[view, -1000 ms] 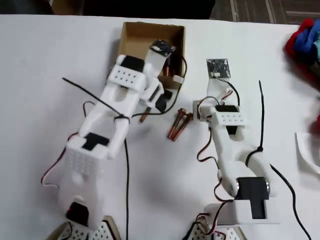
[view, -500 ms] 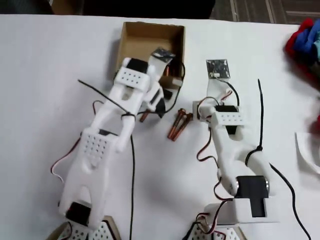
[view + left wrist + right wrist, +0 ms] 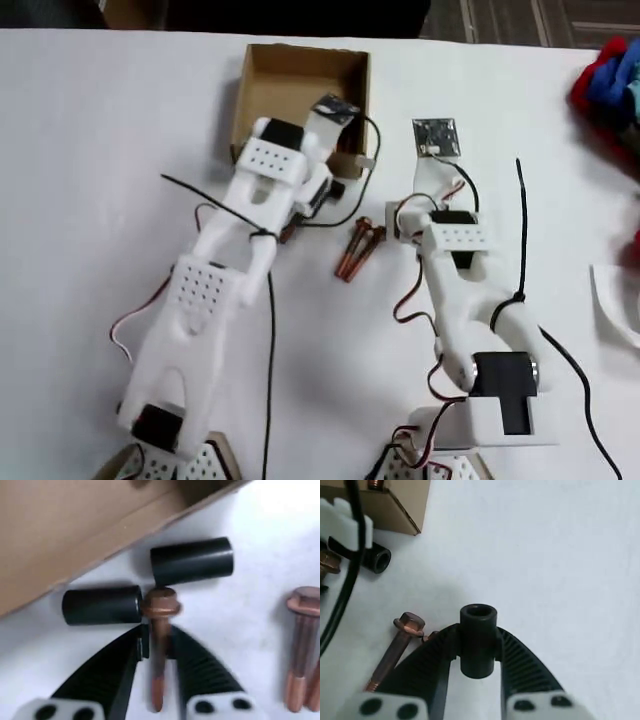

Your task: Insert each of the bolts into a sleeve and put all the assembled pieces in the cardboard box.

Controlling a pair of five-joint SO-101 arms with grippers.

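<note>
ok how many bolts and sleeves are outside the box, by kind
bolts: 3 (1 in the left hand, 2 loose)
sleeves: 3 (1 in the right hand, 2 by the box)
total: 6

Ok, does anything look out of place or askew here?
Nothing stands out. The left gripper grips a bolt by its shank, the right gripper holds a sleeve, loose sleeves lie beside the cardboard box, and spare bolts lie on the table.
</note>
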